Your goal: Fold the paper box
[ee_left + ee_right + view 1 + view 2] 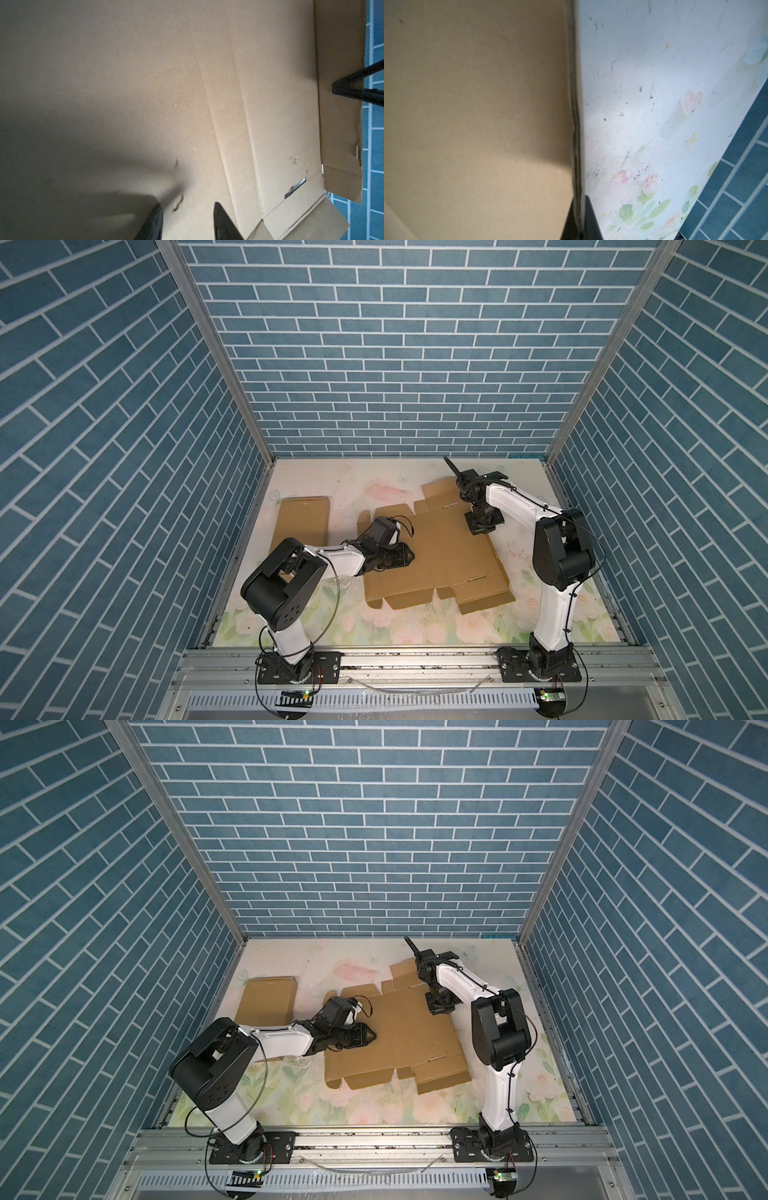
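The paper box point(436, 556) point(407, 1027) is a flat, unfolded brown cardboard sheet lying in the middle of the table. My left gripper point(409, 558) point(372, 1038) is low over its left half. In the left wrist view this gripper point(187, 207) is open, with bare cardboard point(124, 83) between its fingers. My right gripper point(482, 529) point(442, 1006) points down at the sheet's far right edge. In the right wrist view it point(580, 205) is shut on the thin edge of a cardboard flap point(467, 104). One of its black fingers point(353, 89) shows on that raised flap.
A second, folded cardboard box point(301, 522) point(268, 1002) lies at the back left of the floral table point(374, 626). Blue brick walls close in the back and both sides. A metal rail point(415, 659) with both arm bases runs along the front.
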You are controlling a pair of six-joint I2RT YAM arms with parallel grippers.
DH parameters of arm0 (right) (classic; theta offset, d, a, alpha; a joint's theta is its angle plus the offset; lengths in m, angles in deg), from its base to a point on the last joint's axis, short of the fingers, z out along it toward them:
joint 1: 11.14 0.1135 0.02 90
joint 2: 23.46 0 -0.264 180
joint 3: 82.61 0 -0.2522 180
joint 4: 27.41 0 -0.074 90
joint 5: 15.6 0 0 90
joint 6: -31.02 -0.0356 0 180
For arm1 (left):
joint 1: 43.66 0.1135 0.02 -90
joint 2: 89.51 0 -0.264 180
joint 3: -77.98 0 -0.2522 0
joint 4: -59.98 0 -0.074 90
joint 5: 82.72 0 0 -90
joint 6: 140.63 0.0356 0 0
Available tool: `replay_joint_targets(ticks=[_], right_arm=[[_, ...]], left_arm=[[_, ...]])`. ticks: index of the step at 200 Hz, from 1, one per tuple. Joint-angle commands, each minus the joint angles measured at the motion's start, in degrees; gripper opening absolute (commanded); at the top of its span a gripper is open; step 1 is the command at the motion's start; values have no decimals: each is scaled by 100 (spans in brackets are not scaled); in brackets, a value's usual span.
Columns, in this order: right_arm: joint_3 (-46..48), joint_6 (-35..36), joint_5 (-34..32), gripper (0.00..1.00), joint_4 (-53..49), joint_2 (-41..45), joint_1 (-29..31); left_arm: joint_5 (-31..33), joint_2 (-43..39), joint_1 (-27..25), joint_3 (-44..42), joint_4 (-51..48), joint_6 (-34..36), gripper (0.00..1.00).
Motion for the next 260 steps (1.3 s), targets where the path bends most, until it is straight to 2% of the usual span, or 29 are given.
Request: replay_joint_targets(ticks=[1, 62, 85, 112, 134, 166, 199, 218, 260], right_arm=[[-226, 23, -63, 0, 143, -243, -10], [311, 101, -381, 0, 940, -187, 15], [382, 579, -649, 0, 1083, -109, 18], [453, 1612, -1067, 0, 1290, 215, 17], [361, 2457, -1508, 0, 1502, 457, 24], [136, 3705, -1961, 0, 2062, 671, 176], [-34, 4497, -2549, 0, 2691, 888, 582], [244, 5073, -2958, 0, 3441, 1085, 885], [1542, 6448, -3762, 0, 5858, 1526, 1587]], left_arm=[[-25, 198, -37, -185, 129, -87, 41], [-52, 50, -369, -184, 49, -241, 41], [-209, -279, -379, -68, -169, -229, 43], [-21, -1149, -292, 362, -1142, 442, 51], [80, -1725, 68, 597, -1671, 806, 56], [-172, -2257, 874, 642, -1734, 912, 58], [-110, -2587, 1437, 682, -2010, 1146, 58], [-117, -2786, 1651, 631, -2052, 1166, 58], [-94, -3164, 2007, 580, -2173, 1229, 58]])
